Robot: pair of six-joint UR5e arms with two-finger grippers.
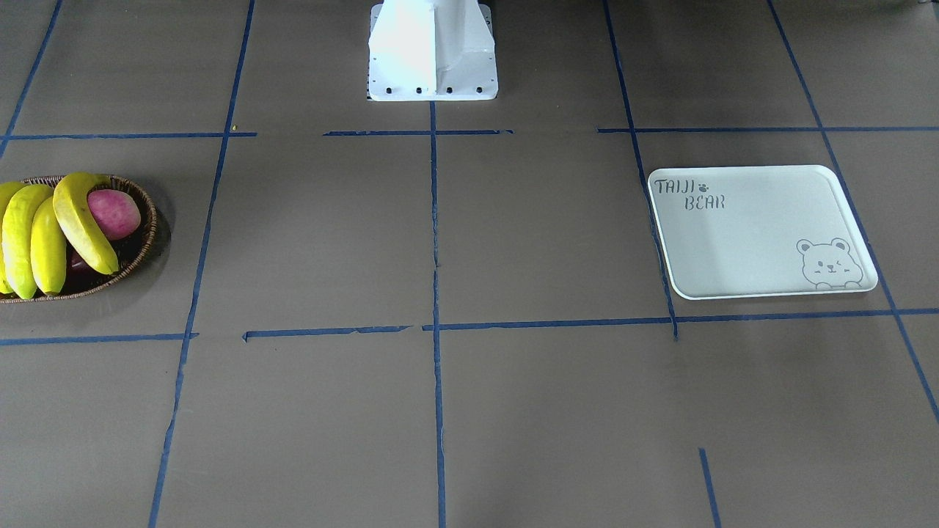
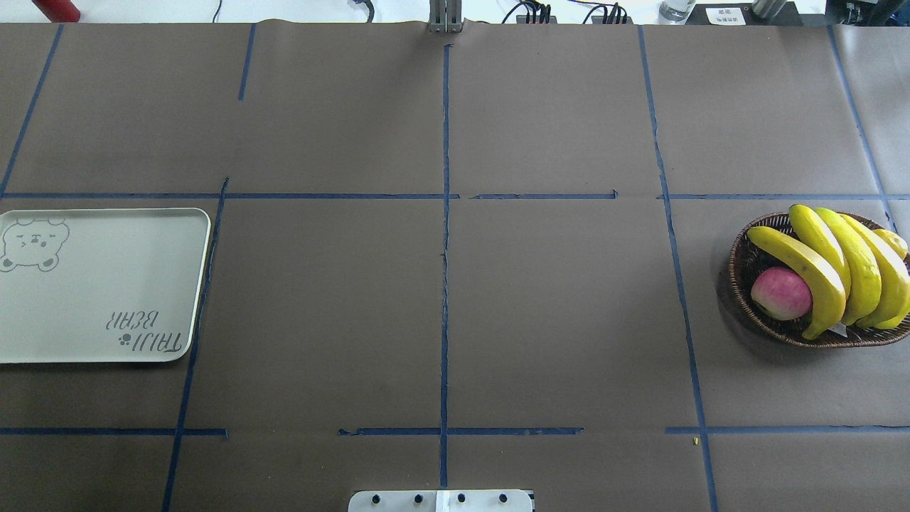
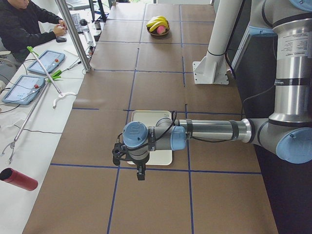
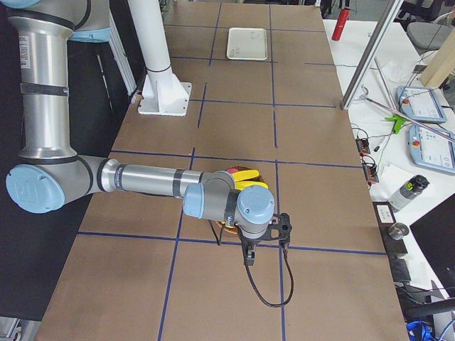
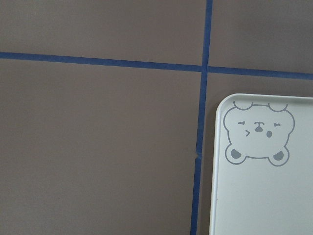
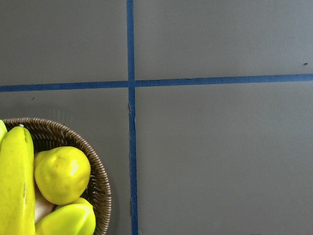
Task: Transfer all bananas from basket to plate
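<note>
My left claw (image 3: 141, 176) hangs over a corner of the plate (image 2: 99, 299). I cannot tell whether it is open or closed, nor the right claw (image 4: 249, 260) above the basket (image 2: 739, 267). All four bananas (image 2: 842, 267) lie stacked in the basket. Hazard: lifting one could drag its neighbours or roll the apple (image 2: 780, 293) over the low rim. The table between plate and basket gives a wide carrying lane.

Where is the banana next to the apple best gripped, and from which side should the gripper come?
Grip the banana at its middle, coming from straight above, jaws across its width. It lies high in the basket, curved back up. The apple on one flank and a second banana on the other likely leave little room, so pinch shallow.
</note>
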